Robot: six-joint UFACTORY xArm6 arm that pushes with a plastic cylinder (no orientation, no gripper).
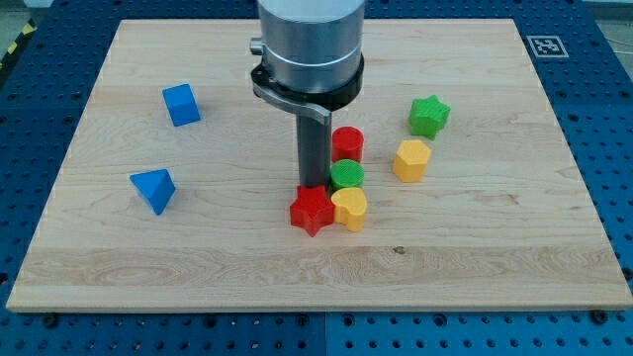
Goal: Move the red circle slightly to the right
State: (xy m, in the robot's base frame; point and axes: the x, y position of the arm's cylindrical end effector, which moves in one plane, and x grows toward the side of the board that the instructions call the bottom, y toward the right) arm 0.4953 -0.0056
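The red circle [347,143] sits near the board's middle, just right of my dark rod. My tip [315,186] rests at the upper edge of the red star [312,210], to the lower left of the red circle. The green circle [347,177] lies directly below the red circle, and the yellow heart-like block [349,209] lies below that, touching the red star's right side.
A yellow hexagon [411,159] and a green star [429,116] lie to the right of the red circle. A blue cube [181,104] and a blue triangle [153,189] lie at the view's left. The wooden board [495,257] sits on a blue perforated table.
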